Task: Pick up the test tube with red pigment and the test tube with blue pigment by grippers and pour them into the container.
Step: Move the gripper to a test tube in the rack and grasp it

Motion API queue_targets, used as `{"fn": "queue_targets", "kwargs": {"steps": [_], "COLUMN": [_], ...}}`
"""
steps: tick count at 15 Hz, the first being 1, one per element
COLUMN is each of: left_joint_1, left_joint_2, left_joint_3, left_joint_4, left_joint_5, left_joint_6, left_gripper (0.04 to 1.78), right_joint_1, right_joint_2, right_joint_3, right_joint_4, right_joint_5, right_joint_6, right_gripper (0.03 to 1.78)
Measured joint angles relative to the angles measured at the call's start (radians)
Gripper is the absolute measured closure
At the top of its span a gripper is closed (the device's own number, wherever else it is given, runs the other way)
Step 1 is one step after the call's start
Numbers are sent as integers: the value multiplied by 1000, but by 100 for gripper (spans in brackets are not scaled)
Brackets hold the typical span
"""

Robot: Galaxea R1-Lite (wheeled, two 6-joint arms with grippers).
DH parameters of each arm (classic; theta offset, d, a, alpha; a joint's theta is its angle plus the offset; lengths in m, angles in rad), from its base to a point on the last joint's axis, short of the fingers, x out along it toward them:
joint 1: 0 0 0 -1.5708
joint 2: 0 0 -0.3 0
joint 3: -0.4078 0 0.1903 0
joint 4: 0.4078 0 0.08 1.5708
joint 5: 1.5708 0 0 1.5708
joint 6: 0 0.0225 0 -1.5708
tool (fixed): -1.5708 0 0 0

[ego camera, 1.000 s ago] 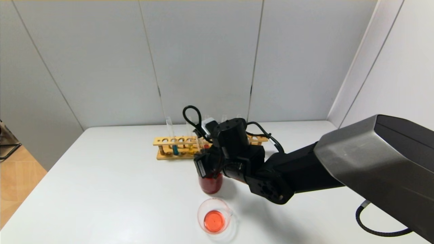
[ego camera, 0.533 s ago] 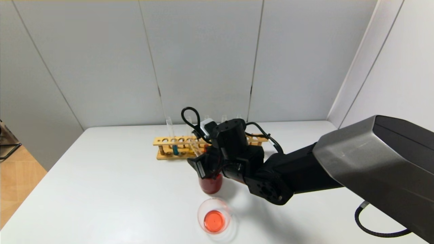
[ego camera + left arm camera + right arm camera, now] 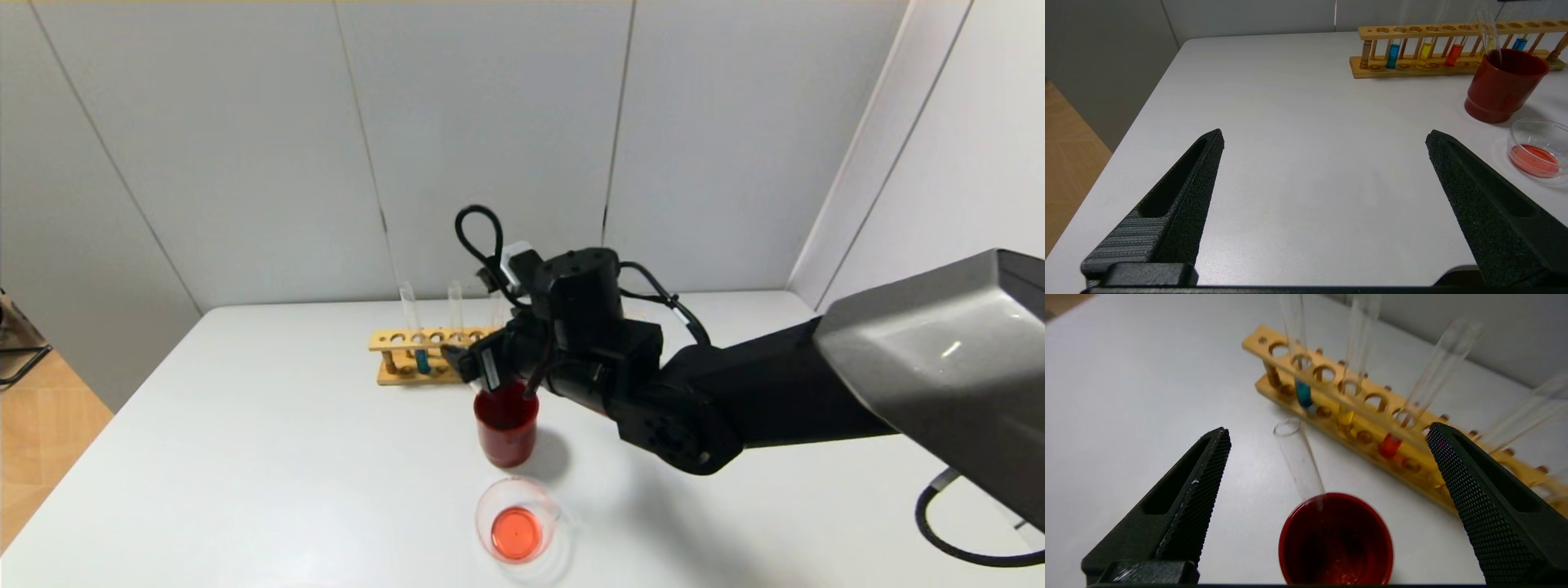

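White table (image 3: 245, 457) before pale grey wall panels (image 3: 490, 139)

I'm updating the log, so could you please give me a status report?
Right gripper open above dark red cup; left gripper open, parked. Empty clear glass tube leans in cup. Blue-liquid glass tube racked. Nothing blocking.

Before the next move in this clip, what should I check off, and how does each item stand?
1. Right gripper open and holding nothing: ok.
2. Empty tube dropped in the dark red cup, leaning on its rim: ok.
3. Red liquid in the clear cup: ok.
4. Blue tube upright in the wooden rack, not yet poured: ok.
5. Left gripper open over bare table, away from the rack: ok.
6. Right gripper lined up with the blue tube: not ok, it hangs above the dark red cup.
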Motion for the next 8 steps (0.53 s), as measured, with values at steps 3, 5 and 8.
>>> {"fn": "queue_targets", "kwargs": {"steps": [3,5,8], "left_joint_1": [0,0,0], "left_joint_2": [0,0,0], "left_joint_3": [0,0,0], "left_joint_4": [0,0,0], "left_joint_5": [0,0,0], "left_joint_6": [0,-1,0], "left_gripper": [7,7,7], "right_joint_1": [-46,-85,-135], "right_joint_2": [-71,-114,-156], "right_joint_3": [49,120,232], "right_joint_4": [0,-7,-55], "right_joint_5": [-39,-61,-76], "right_joint_6": [6,14,54], "right_gripper": [6,6,6]}}
